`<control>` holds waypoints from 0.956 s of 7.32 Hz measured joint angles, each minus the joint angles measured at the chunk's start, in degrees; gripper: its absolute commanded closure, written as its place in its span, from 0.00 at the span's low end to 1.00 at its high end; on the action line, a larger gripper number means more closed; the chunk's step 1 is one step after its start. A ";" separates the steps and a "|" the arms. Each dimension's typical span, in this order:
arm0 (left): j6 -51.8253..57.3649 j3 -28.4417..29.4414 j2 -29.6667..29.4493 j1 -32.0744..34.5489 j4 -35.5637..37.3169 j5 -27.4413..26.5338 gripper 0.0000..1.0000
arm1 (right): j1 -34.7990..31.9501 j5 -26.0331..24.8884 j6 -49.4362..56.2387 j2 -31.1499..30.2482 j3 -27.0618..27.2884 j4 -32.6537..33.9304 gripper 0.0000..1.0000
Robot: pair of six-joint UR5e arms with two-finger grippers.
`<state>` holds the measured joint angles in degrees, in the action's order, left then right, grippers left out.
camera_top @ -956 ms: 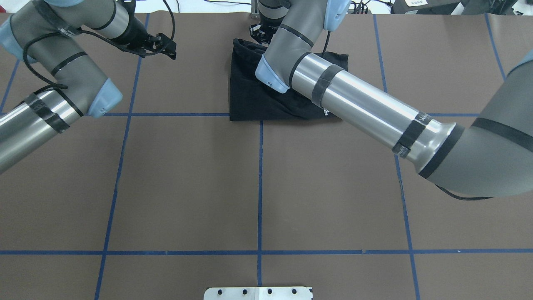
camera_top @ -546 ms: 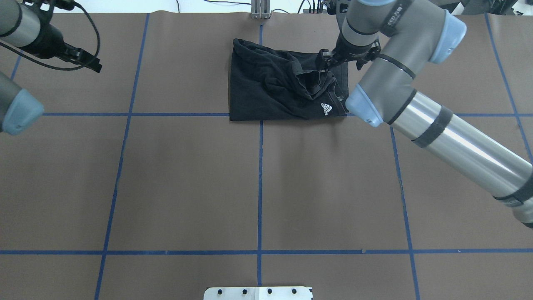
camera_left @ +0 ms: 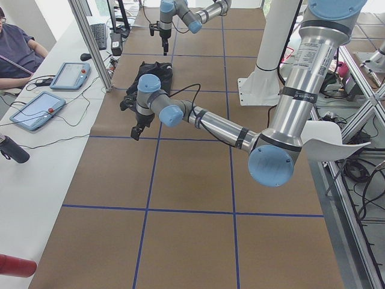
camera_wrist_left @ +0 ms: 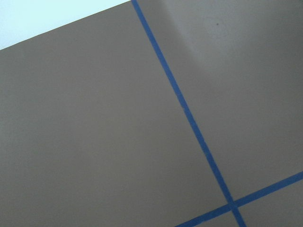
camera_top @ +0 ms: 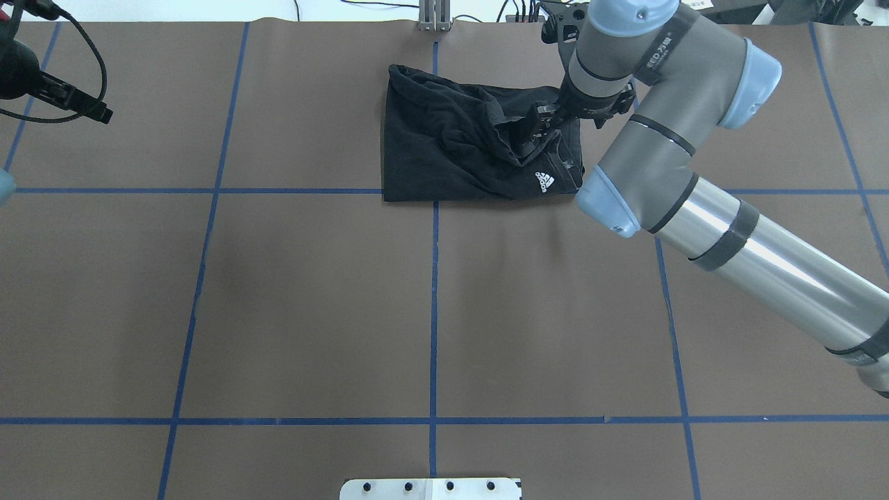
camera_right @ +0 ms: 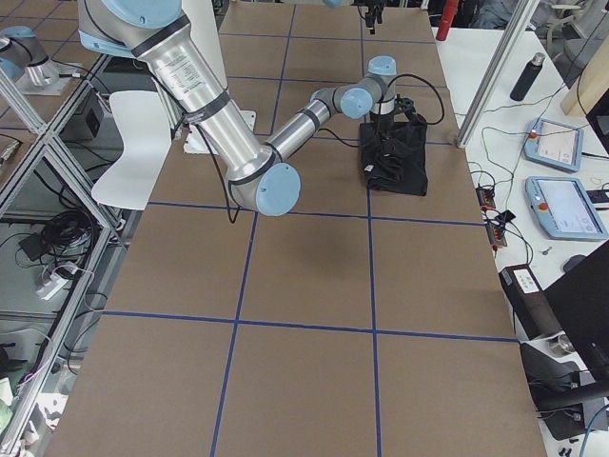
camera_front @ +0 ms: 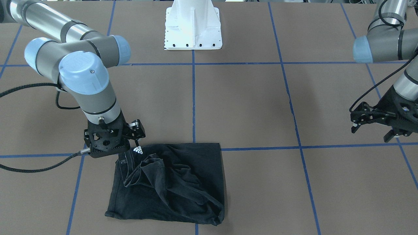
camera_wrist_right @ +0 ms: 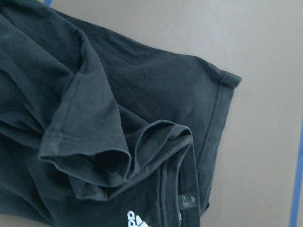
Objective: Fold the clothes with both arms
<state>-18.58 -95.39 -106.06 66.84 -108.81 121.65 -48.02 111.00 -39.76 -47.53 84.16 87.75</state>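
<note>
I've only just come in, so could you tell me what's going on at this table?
The robot is partway through folding a black Adidas T-shirt, which lies at the far side of the table as a rough rectangle, rumpled on top. The right gripper is above the shirt's collar end, next to a bunched sleeve; it is open and not holding the cloth. The left gripper hangs open and empty, well off to the side over bare table.
</note>
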 measured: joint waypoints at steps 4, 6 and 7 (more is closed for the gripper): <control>-0.34 -1.10 0.08 0.13 0.00 -0.18 0.00 | 2.10 -0.72 1.35 2.82 -14.11 -21.44 0.33; -0.60 -1.70 0.07 0.13 0.00 -0.19 0.00 | 2.13 0.01 -0.59 2.23 -14.44 -22.59 0.87; -0.64 -1.92 0.06 0.14 0.00 -0.21 0.00 | 2.00 1.12 -1.10 2.21 -14.31 -22.63 1.00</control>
<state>-19.22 -97.31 -106.00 66.97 -108.81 121.44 -46.01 112.13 -40.86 -45.31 69.85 65.12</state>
